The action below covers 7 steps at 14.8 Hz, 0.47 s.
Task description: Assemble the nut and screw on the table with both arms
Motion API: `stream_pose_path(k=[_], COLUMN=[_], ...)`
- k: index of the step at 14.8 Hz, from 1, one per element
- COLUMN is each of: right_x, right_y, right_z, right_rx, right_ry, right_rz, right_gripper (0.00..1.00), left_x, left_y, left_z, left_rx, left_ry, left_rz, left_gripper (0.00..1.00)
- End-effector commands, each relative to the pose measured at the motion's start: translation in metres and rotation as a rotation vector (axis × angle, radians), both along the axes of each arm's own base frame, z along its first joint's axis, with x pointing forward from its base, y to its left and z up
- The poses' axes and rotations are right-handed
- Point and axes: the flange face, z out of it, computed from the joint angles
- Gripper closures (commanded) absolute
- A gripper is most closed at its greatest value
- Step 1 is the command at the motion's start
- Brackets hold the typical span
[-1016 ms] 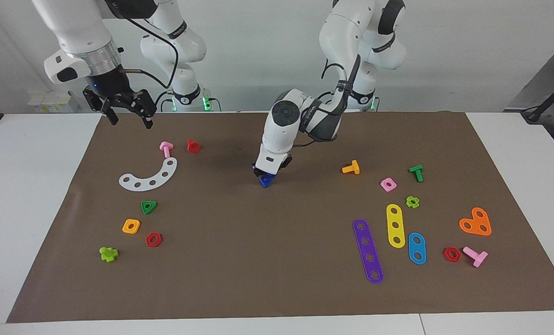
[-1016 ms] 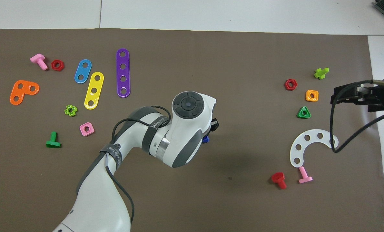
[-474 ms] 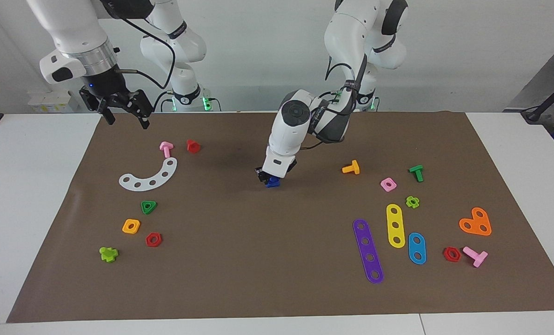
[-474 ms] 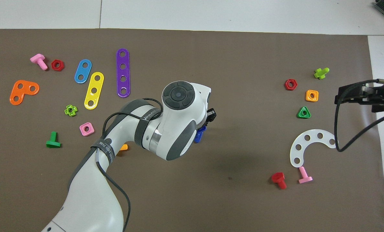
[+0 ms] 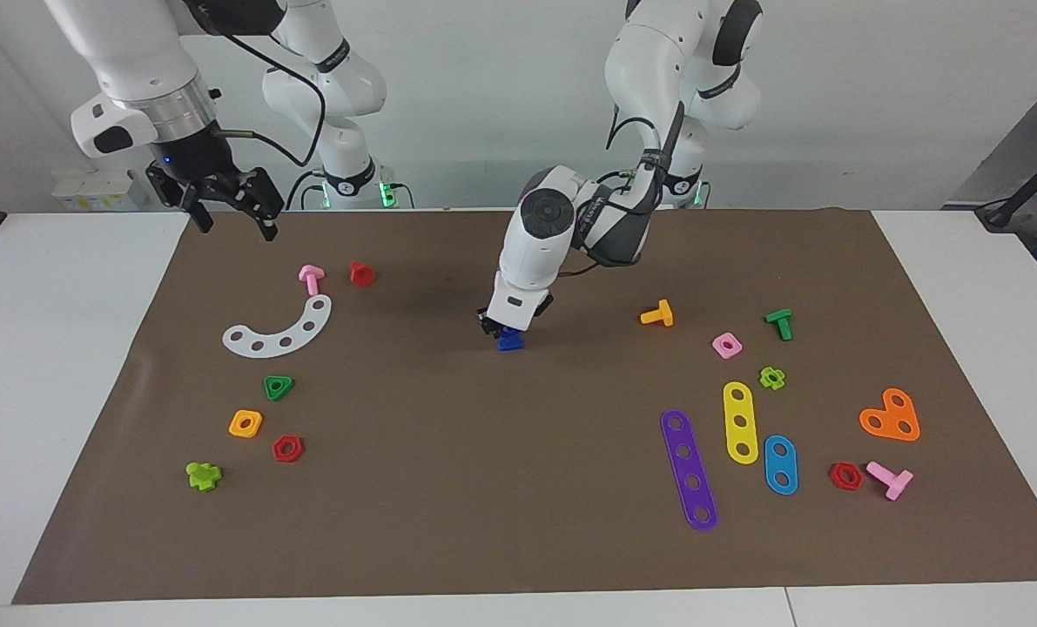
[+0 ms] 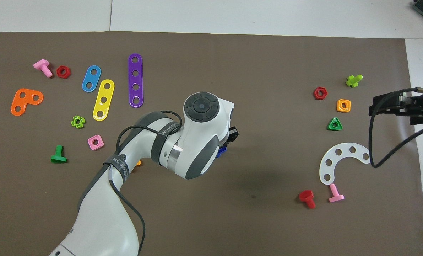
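A small blue piece with a triangular outline, the screw [image 5: 510, 341], is held by my left gripper above the brown mat [image 5: 483, 505] of the table near its middle. Only a sliver of the screw [image 6: 221, 152] shows in the overhead view. My left gripper [image 5: 498, 328] points down right on top of it, and the wrist hides the contact. I cannot make out the blue nut apart from this piece. My right gripper [image 5: 233, 225] is open and empty. It hangs in the air over the mat's corner at the right arm's end and also shows in the overhead view [image 6: 372, 106].
Near the right arm's end lie a white curved strip [image 5: 279, 329], pink bolt [image 5: 311, 278], red bolt [image 5: 360, 273], green triangular nut [image 5: 279, 387] and orange square nut [image 5: 245, 423]. Toward the left arm's end lie an orange bolt [image 5: 657, 313], pink square nut [image 5: 726, 346] and purple strip [image 5: 689, 470].
My left gripper shifted a little toward the left arm's end with the blue piece, which it still holds above the mat. My right gripper barely moved.
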Motion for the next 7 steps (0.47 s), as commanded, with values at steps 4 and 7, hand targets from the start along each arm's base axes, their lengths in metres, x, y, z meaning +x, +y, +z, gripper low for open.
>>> stream_pose_path(k=[4,7], right_x=[-0.007,-0.007], right_y=[-0.003,-0.001], right_z=[0.002,0.002], right_rx=[0.010,0.016], right_ry=[0.008,0.008], right_rz=[0.023,0.024], right_gripper=[0.00,0.00], left_x=[-0.016,-0.020], left_y=[0.001,0.007], left_z=[-0.014,-0.026], left_rx=[0.000,-0.001], left_ry=[0.000,-0.014], left_rz=[0.007,0.017], left_gripper=[1.00,1.00])
